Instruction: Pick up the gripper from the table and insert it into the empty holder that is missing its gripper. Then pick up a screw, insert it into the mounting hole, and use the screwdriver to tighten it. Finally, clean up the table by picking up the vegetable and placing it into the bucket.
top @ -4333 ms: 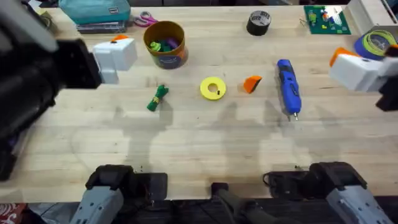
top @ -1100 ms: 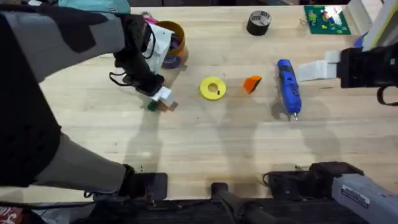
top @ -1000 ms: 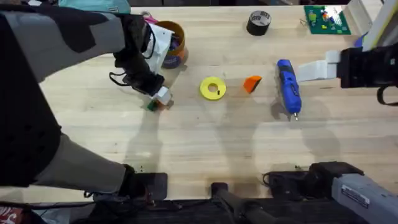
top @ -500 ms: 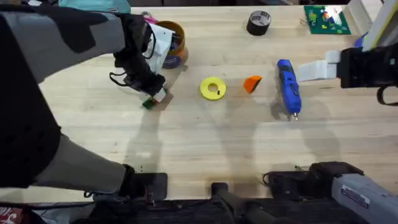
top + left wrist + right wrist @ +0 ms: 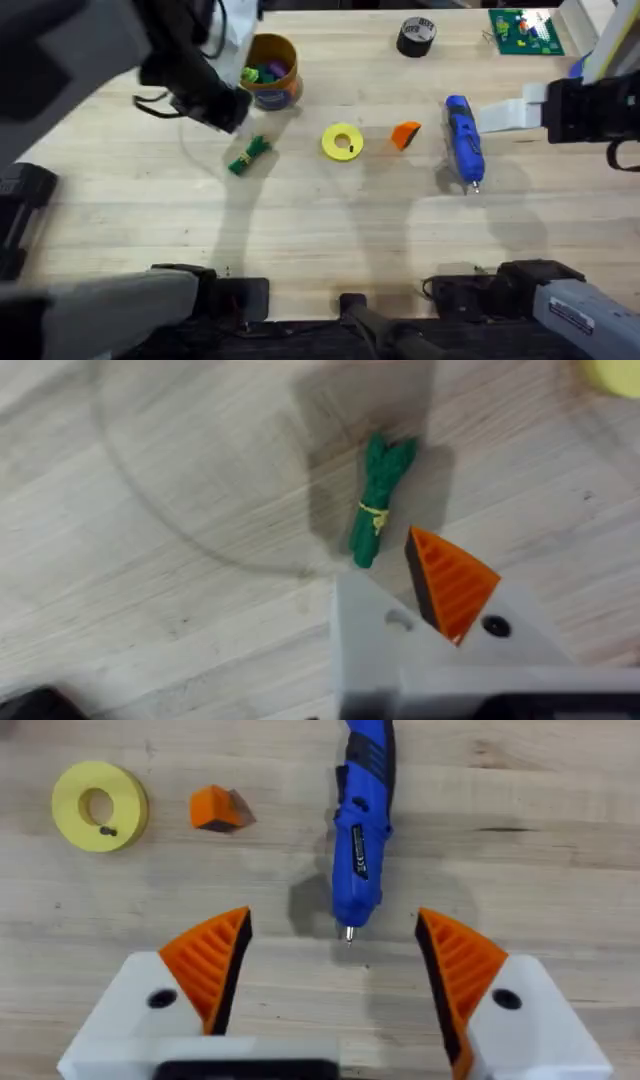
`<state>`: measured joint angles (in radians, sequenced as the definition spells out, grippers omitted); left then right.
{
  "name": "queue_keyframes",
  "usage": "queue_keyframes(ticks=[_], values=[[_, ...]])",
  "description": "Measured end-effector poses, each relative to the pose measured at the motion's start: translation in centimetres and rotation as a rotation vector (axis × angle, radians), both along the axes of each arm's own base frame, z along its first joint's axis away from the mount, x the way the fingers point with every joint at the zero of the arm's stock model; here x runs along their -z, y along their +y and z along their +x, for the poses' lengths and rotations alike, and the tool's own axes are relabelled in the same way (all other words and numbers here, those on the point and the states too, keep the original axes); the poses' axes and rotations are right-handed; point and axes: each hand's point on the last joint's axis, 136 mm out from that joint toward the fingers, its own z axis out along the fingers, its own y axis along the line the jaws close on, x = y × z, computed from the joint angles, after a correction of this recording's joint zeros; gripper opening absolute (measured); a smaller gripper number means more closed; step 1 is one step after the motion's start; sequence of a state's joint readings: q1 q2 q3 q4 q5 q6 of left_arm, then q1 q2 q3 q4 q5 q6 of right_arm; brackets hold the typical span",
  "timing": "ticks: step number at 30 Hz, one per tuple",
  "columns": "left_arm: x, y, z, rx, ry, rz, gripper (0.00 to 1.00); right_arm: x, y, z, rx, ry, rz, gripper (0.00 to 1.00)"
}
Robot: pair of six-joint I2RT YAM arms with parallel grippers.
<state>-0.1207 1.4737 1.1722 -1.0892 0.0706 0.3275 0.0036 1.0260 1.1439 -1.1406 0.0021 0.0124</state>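
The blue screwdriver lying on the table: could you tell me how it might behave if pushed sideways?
The screwdriver looks rounded and pen-shaped, so it may roll. Its body appears rigid, likely sliding as one piece on the smooth wooden table.

The left arm (image 5: 150,50) rises large, dark and blurred over the bench's (image 5: 330,230) far left corner, covering whatever lies beneath it, and its gripper's far ends are lost in that dark mass. In the left wrist view one white finger base (image 5: 440,650) carries an orange ribbed pad (image 5: 450,582), while the second finger is a bare white holder right beside it, so the gripper looks closed or nearly so. Small coloured bits inside the bucket (image 5: 271,72) are too small to name, perhaps toys, and the green board (image 5: 522,30) at the far right corner is likewise unreadable.
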Motion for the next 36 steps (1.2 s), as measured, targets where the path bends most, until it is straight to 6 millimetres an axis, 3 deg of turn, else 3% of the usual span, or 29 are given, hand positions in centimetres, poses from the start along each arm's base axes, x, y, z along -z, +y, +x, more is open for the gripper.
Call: queue_keyframes(ticks=[12,16,21,22,27,28,36], values=[[-9.0,0.3,-2.2,-0.025,-0.319,-0.046,0.013,0.0,0.0,0.0,0.0,0.0,0.0,0.996],[-10.6,0.4,-2.8,-0.026,-0.382,-0.052,0.013,0.0,0.0,0.0,0.0,0.0,0.0,0.996],[-10.9,0.4,-3.0,-0.028,-0.394,-0.054,0.013,0.0,0.0,0.0,0.0,0.0,0.0,0.996],[-10.9,0.5,-3.0,-0.027,-0.395,-0.052,0.078,0.0,0.0,0.0,0.0,0.0,0.0,0.997],[-10.9,0.5,-3.0,-0.03,-0.395,-0.052,0.859,0.0,0.0,0.0,0.0,0.0,0.0,0.996],[-10.9,0.5,-3.0,-0.033,-0.394,-0.053,0.95,0.0,0.0,0.0,0.0,0.0,0.0,0.996],[-11.1,0.4,-2.6,-0.033,-0.413,-0.055,0.985,0.0,0.0,0.0,0.0,0.001,0.0,0.996]])
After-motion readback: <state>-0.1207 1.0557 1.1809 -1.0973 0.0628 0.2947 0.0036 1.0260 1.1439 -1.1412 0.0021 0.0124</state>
